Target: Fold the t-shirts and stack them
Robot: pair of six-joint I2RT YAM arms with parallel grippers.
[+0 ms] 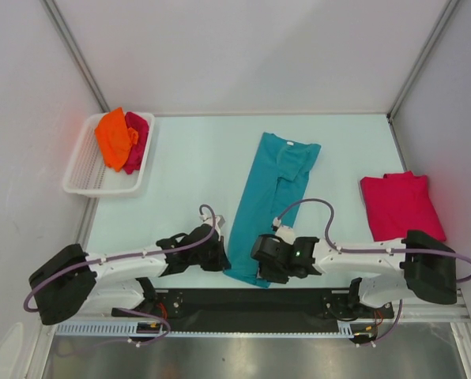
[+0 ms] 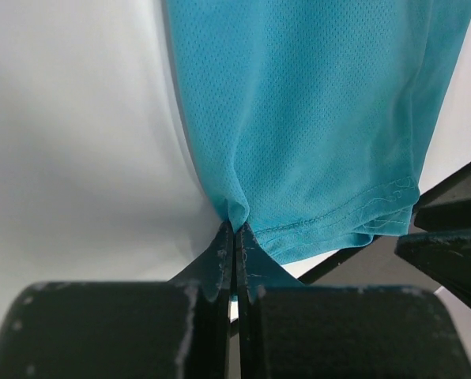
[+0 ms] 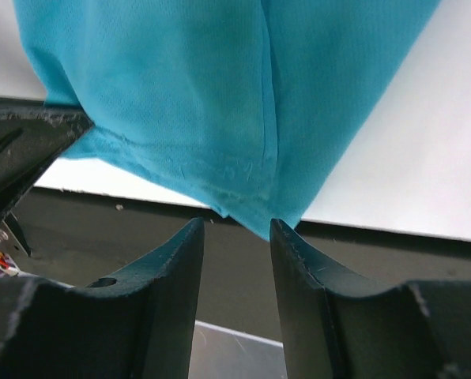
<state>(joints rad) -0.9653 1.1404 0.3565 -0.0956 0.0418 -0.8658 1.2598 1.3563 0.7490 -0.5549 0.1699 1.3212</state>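
A teal t-shirt (image 1: pixel 271 185) lies folded into a long strip down the middle of the table. My left gripper (image 1: pixel 224 260) is shut on its near left hem corner; the left wrist view shows the teal t-shirt's (image 2: pixel 322 118) cloth pinched at the tips of the left gripper (image 2: pixel 235 227). My right gripper (image 1: pixel 259 267) stands open at the near right hem corner. In the right wrist view the teal t-shirt's (image 3: pixel 220 95) corner hangs just above the right gripper's (image 3: pixel 235 227) spread fingers, not pinched. A crimson t-shirt (image 1: pixel 399 205) lies folded at the right.
A white slatted basket (image 1: pixel 77 172) at the back left holds an orange t-shirt (image 1: pixel 114 138) and a crimson one (image 1: pixel 137 144). A black strip (image 1: pixel 251 298) runs along the table's near edge under the teal hem. Grey walls enclose the table (image 1: pixel 188 170).
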